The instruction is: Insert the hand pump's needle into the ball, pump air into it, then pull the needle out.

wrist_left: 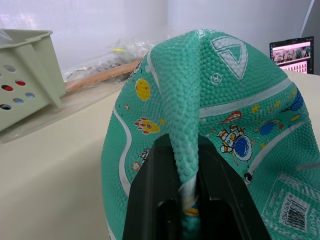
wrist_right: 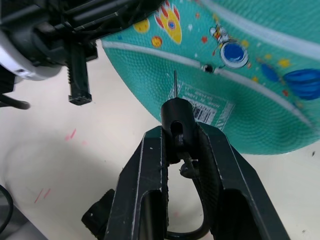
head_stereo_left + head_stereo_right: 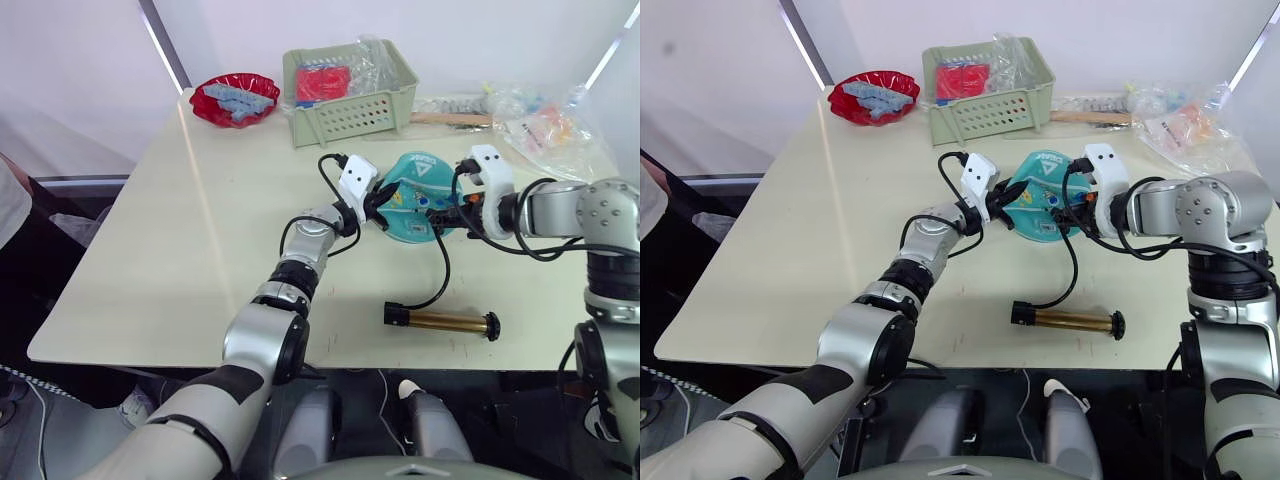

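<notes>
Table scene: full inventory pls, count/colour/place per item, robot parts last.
ball: 1, teal with cartoon prints, table centre, deflated
hand pump: 1, bronze-gold, lying near front edge, hose up to right gripper
needle: 1, thin metal, tip close to the ball's valve, not yet in
basket: 1, pale green, far side, red items and plastic inside
bowl: 1, red, far left corner, blue pieces inside
plastic bags: clear, far right
left gripper: jaws pinching a ball fold
right gripper: jaws clamping the needle holder

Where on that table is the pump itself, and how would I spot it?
Start at the pale table and find the teal ball between the two end effectors. Nearer the front edge lies the hand pump, a slim bronze-gold tube with black ends, the only thing of that colour there.
</notes>
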{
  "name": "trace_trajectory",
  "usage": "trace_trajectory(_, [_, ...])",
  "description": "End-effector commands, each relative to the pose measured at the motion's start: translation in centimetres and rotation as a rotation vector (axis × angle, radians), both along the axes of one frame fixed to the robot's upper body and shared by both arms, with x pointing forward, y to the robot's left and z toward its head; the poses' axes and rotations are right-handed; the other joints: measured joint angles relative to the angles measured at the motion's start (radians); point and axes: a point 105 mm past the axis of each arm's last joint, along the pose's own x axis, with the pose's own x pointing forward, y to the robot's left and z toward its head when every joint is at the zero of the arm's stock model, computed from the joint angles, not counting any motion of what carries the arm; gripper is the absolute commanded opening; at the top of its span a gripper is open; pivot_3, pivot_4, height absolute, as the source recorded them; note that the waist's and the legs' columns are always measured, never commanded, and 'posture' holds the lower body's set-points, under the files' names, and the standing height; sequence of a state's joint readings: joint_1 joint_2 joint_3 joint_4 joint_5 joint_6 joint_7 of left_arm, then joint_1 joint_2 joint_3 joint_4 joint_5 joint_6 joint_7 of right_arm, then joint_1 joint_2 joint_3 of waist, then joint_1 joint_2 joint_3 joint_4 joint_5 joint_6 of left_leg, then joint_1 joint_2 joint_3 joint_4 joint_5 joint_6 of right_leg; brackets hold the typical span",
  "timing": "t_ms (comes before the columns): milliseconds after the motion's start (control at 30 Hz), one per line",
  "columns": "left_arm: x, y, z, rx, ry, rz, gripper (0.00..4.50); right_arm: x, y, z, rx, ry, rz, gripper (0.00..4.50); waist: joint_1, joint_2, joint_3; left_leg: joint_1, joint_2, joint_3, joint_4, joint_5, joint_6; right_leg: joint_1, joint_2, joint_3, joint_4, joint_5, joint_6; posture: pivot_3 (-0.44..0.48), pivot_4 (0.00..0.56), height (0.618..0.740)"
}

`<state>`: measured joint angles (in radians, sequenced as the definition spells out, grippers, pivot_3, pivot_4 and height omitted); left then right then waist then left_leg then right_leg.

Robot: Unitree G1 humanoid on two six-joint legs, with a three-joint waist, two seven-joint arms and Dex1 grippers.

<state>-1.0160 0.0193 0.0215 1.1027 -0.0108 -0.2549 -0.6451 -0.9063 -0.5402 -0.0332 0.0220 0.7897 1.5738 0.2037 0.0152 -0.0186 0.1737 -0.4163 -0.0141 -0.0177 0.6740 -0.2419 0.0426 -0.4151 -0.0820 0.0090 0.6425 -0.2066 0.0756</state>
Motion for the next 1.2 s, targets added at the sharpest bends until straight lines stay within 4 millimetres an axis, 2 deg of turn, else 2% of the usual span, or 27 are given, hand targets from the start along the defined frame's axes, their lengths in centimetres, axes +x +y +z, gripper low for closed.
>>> trace_trajectory(33, [-0.6, -1.0, -1.1, 0.032, 0.027, -0.031, 0.02, 0.6, 0.1, 0.8, -0.012, -0.009, -0.019, 0.31, 0.000, 0.000, 0.000, 0.000, 0.000, 0.000, 0.000, 0.000, 0.000, 0.000, 0.000, 0.000, 0.000, 0.000, 0.000, 0.000, 0.150, 0.737])
trace_trajectory(533, [-0.7, -1.2, -1.3, 0.030, 0.033, -0.029, 0.02, 2.0, 0.3, 0.6, 0.000, -0.016, -0.037, 0.31, -0.001, 0.000, 0.000, 0.000, 0.000, 0.000, 0.000, 0.000, 0.000, 0.000, 0.000, 0.000, 0.000, 0.000, 0.000, 0.000, 0.150, 0.737])
trace_trajectory(1200, [-0.6, -1.1, -1.3, 0.029, 0.037, -0.024, 0.02, 2.4, -0.2, -0.3, -0.016, -0.001, -0.060, 0.31, -0.001, 0.000, 0.000, 0.000, 0.000, -0.001, 0.000, 0.000, 0.000, 0.000, 0.000, -0.001, 0.000, 0.000, 0.000, 0.000, 0.150, 0.737])
